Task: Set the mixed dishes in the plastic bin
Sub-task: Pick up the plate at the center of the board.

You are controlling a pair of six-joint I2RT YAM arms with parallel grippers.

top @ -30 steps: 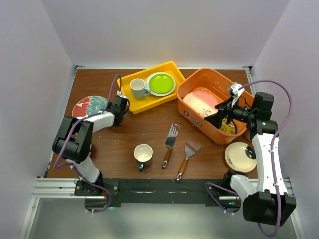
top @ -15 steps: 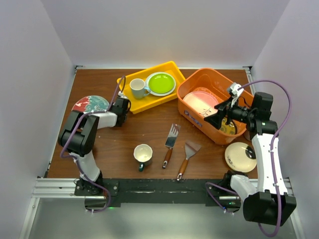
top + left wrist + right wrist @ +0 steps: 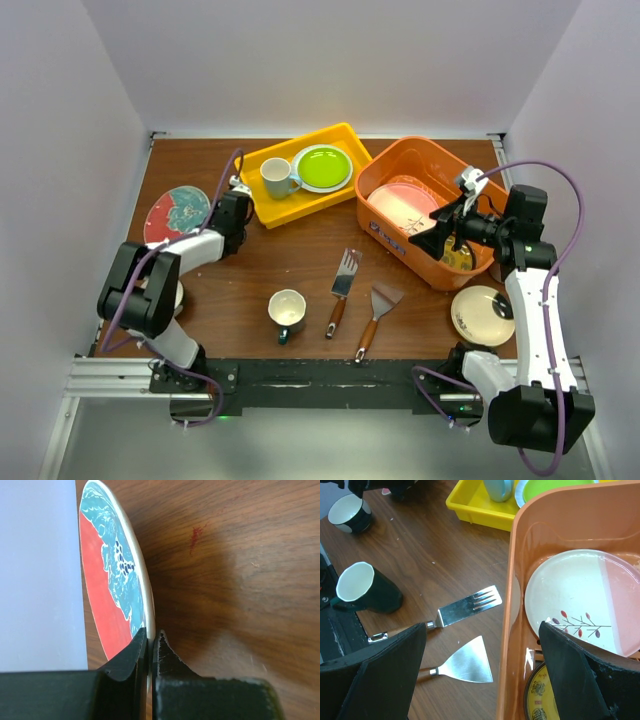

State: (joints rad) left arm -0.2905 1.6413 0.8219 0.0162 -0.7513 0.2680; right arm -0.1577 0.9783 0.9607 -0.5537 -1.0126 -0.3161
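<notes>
— How many plates are counted?
— Five: a pink-and-white plate (image 3: 585, 600) and a yellow patterned plate (image 3: 540, 707) inside the orange bin (image 3: 392, 238), upper right; a lime plate (image 3: 322, 168), top centre; a cream plate (image 3: 482, 315), lower right; a red-and-teal plate (image 3: 178, 212) clamped by the left gripper (image 3: 150, 637), at left.
— The right gripper (image 3: 481, 630)?
— It is held spread wide above the bin.

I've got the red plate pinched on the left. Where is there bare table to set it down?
Bare wood lies between the yellow tray, the teal mug and the left gripper; also behind the red plate. Crowded: the slotted spatula and flat spatula between mug and orange bin.
</notes>
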